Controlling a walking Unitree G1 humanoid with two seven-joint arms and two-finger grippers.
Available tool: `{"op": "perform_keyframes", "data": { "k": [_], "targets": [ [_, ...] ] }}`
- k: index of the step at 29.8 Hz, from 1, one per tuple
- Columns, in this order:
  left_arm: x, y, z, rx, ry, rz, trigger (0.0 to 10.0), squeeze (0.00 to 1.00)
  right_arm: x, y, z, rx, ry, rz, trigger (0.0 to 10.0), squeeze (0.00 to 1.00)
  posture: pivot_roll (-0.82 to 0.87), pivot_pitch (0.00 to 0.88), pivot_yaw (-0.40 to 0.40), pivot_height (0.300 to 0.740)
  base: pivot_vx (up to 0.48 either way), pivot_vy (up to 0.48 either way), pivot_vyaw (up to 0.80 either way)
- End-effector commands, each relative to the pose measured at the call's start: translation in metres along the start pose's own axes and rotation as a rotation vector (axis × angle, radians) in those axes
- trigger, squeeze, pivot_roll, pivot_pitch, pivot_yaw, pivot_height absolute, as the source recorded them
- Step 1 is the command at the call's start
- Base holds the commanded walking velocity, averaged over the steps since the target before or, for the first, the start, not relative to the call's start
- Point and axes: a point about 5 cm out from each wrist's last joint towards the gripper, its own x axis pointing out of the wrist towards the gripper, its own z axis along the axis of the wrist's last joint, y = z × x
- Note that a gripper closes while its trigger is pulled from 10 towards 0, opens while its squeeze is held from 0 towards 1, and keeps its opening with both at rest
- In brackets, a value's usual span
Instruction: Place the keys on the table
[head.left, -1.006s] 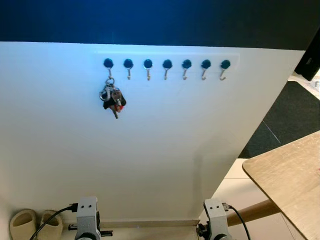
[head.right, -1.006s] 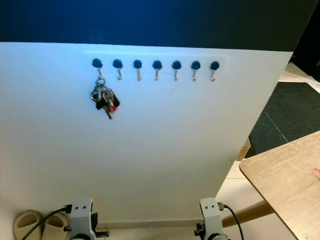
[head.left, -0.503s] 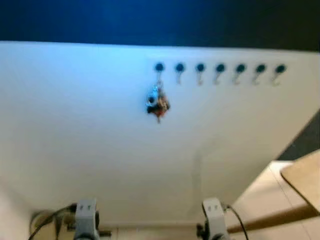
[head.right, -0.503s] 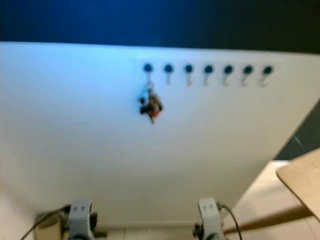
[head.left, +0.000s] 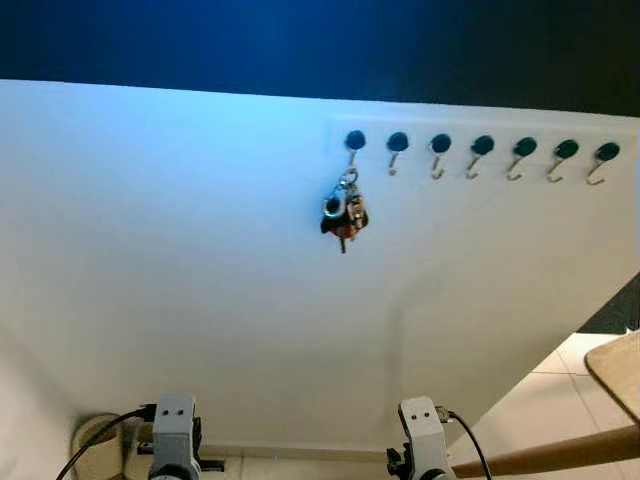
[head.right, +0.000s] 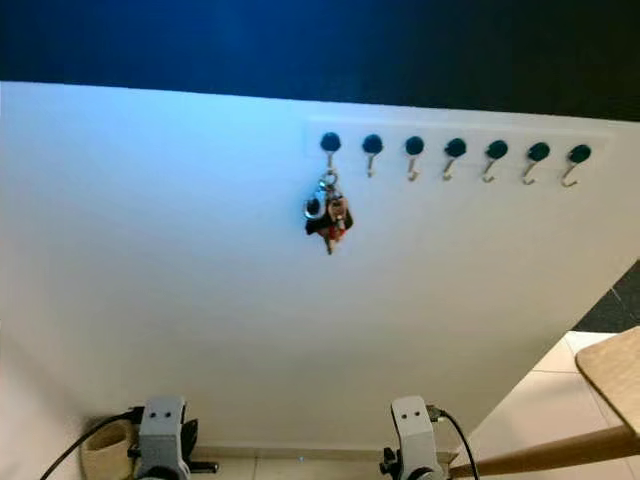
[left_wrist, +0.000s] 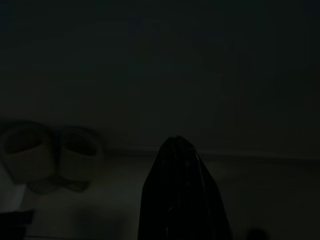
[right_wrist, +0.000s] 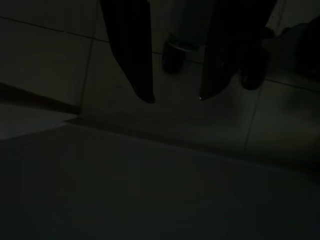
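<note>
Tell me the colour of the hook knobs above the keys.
Dark teal-blue knobs, clearest in the left eye view.

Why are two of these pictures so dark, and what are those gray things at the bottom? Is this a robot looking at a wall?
Yes, it is a robot. The two bright pictures come from its two eyes, side by side on its head, so they look almost the same. It faces a white board with a row of hooks. A bunch of keys hangs on the leftmost hook. The edge of a wooden table peeks in on the right. The gray things at the bottom are its two arms, hanging down.

The dark pictures come from cameras on its wrists, down in the shade. One shows the left gripper near pale slippers on the floor. The other shows the right gripper, fingers apart, over floor tiles. Nothing is held.
</note>
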Motion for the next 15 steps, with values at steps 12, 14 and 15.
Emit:
{"op": "perform_keyframes", "data": {
  "k": [12, 14, 15],
  "targets": [
    [-0.008, 0.009, -0.001, 0.041, -0.046, 0.020, 10.0, 0.00, -0.001, -0.005, 0.003, -0.059, -0.040, -0.007, 10.0, 0.00, 0.06, 0.056, -0.033, 0.740, 0.000, 0.000, 0.00],
    [-0.010, 0.009, 0.011, 0.018, -0.158, -0.048, 10.0, 0.00, -0.001, -0.008, 0.014, -0.085, -0.110, -0.015, 10.0, 0.00, 0.06, 0.058, -0.032, 0.740, 0.000, 0.000, 0.00],
    [-0.012, 0.008, 0.017, 0.037, -0.208, -0.079, 10.0, 0.00, -0.001, -0.009, 0.020, -0.097, -0.146, -0.017, 10.0, 0.00, 0.06, 0.059, -0.032, 0.740, 0.000, 0.000, 0.00]
  ]
}}
